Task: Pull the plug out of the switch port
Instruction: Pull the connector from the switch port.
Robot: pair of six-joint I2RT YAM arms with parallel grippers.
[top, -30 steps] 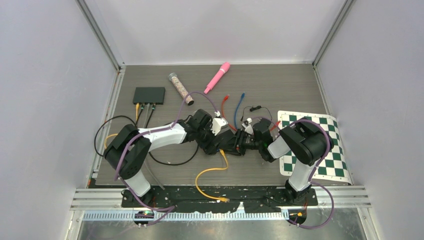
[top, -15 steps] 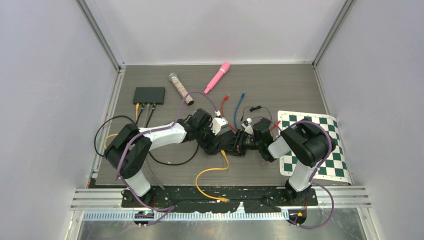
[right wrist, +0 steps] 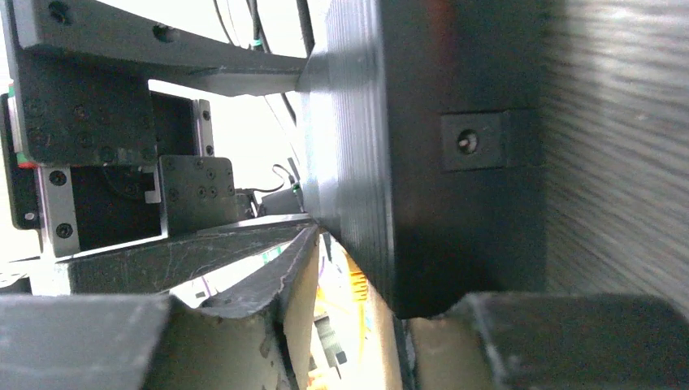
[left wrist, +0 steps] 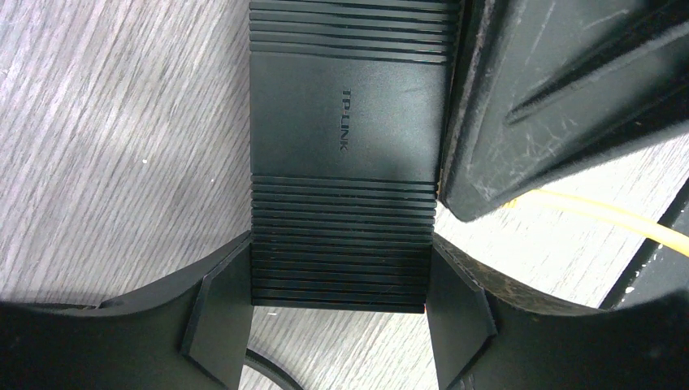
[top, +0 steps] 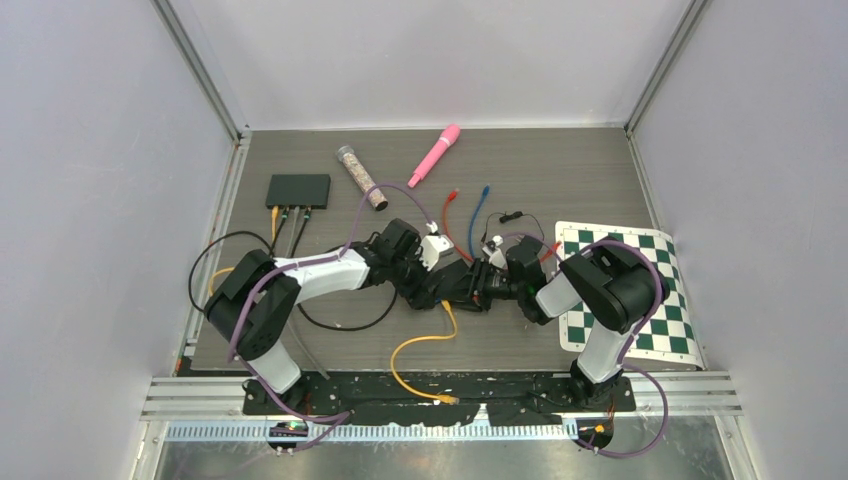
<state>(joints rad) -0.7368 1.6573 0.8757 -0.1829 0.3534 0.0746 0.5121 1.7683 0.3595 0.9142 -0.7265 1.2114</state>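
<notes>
Two robot arms meet at the middle of a grey wood-grain worktop [top: 580,165]. My left gripper [left wrist: 337,280] is pressed onto a black switch [left wrist: 349,138], one finger touching each long side, pinning it flat. My right gripper [top: 473,287] reaches in from the opposite side, at the switch's port edge. A yellow cable [left wrist: 601,215] runs out from under one of its fingers towards the worktop's near edge. The plug itself shows between the right fingers, which still stand apart. I judge that the bracing is done and the pull is not yet made.
</notes>
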